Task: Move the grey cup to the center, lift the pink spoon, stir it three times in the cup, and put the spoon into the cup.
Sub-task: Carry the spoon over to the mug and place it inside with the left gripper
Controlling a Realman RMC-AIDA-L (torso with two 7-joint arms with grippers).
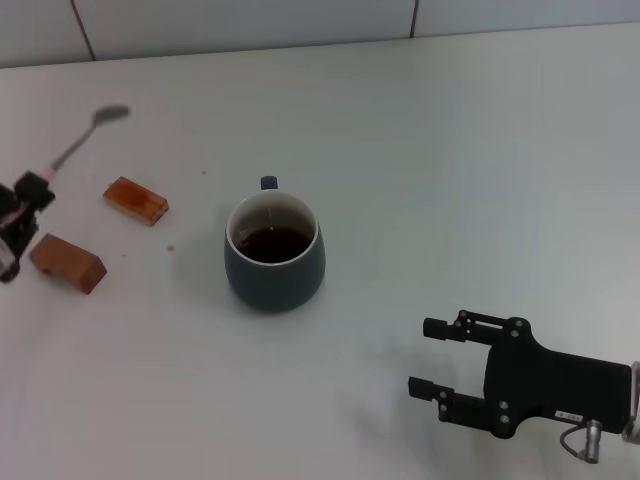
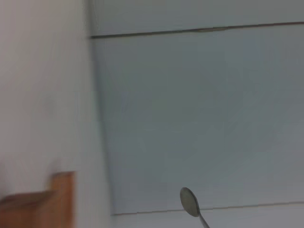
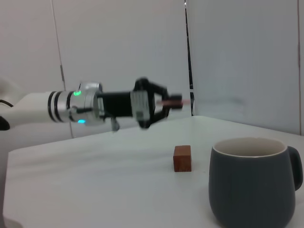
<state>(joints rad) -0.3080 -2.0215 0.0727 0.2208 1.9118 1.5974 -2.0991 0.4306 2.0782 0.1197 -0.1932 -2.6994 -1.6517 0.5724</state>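
Altogether one grey cup [image 1: 274,250], two blocks [image 1: 135,200], one pink spoon [image 1: 88,134]

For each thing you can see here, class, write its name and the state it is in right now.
grey cup: upright at the table's middle, dark liquid inside, no spoon in it.
pink spoon: lifted off the table, held by its handle.
left tool: shut on the pink spoon.
right tool: open, holding nothing, apart from the cup.
two orange-brown blocks: lying on the table.
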